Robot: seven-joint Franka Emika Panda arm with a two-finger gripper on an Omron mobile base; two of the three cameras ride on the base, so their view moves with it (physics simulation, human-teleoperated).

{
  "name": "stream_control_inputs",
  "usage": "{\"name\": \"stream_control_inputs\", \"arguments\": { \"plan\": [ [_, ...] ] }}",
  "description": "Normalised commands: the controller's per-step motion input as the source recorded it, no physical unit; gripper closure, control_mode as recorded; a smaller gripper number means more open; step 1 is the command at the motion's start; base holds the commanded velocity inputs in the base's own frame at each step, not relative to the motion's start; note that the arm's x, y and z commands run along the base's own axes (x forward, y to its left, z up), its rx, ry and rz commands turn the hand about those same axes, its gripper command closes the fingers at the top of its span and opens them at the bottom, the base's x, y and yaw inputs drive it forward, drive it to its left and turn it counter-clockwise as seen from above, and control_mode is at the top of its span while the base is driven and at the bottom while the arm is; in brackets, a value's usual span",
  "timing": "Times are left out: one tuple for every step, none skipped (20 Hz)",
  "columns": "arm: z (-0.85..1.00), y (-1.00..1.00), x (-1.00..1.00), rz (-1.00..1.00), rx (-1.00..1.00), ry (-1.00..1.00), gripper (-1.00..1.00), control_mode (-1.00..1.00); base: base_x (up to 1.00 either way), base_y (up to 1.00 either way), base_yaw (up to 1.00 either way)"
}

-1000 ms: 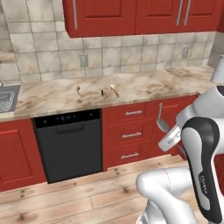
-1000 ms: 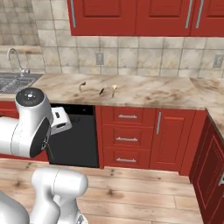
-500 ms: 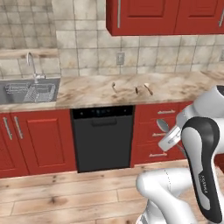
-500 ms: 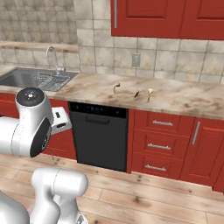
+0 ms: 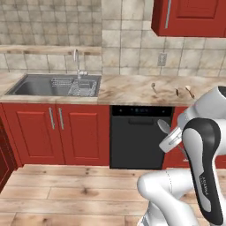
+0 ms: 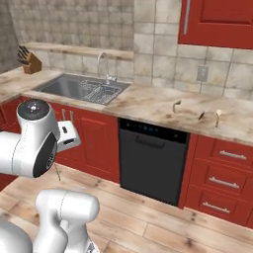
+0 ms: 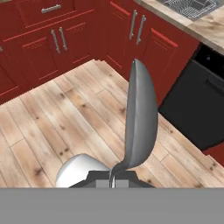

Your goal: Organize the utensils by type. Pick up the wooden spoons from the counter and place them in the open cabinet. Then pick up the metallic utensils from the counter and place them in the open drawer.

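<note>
Kitchen w/ red units, wood floor, tiled wall. Beige counter [image 5: 132, 90] has the sink [image 5: 53, 86] at left, black dishwasher [image 5: 137, 137] below. Gripper [image 7: 113, 178] is closed tight on the silver spoon [image 7: 141, 118], handle pinched btwn the tips, bowl sticking up over the floor. Three more utensils [image 6: 197, 112] still lie on the counter nr the outlet, too small to tell apart.

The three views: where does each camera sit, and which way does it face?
Left base view: behind the arm's left, facing counter, sink, dishwasher; white arm at lower right.
Right base view: behind the arm's right, facing the same counter; arm at lower left.
Hand view: on the hand, facing the floor; gripper holds a silver spoon.
Both base views share the sink and dishwasher.
</note>
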Motion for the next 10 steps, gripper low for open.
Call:
{"name": "stream_control_inputs", "arguments": {
  "plan": [
    [0.0, 0.0, 0.0, 0.0, 0.0, 0.0, 1.0, 1.0, -0.04, 0.52, 0.35],
    [0.0, 0.0, 0.0, 0.0, 0.0, 0.0, 1.0, 1.0, -0.03, 0.53, 0.35],
    [0.0, 0.0, 0.0, 0.0, 0.0, 0.0, 1.0, 1.0, -0.02, 0.53, 0.36],
    [0.0, 0.0, 0.0, 0.0, 0.0, 0.0, 1.0, 1.0, 0.0, 0.53, 0.37],
    [0.0, 0.0, 0.0, 0.0, 0.0, 0.0, 1.0, 1.0, 0.0, 0.51, 0.37],
    [0.0, 0.0, 0.0, 0.0, 0.0, 0.0, 1.0, 1.0, 0.0, 0.45, 0.37],
    [0.0, 0.0, 0.0, 0.0, 0.0, 0.0, 1.0, 1.0, 0.0, 0.45, 0.37],
    [0.0, 0.0, 0.0, 0.0, 0.0, 0.0, 1.0, 1.0, 0.0, 0.43, 0.38],
    [0.0, 0.0, 0.0, 0.0, 0.0, 0.0, 1.0, 1.0, 0.0, 0.41, 0.38],
    [0.0, 0.0, 0.0, 0.0, 0.0, 0.0, 1.0, 1.0, 0.0, 0.44, 0.36]
  ]
}}
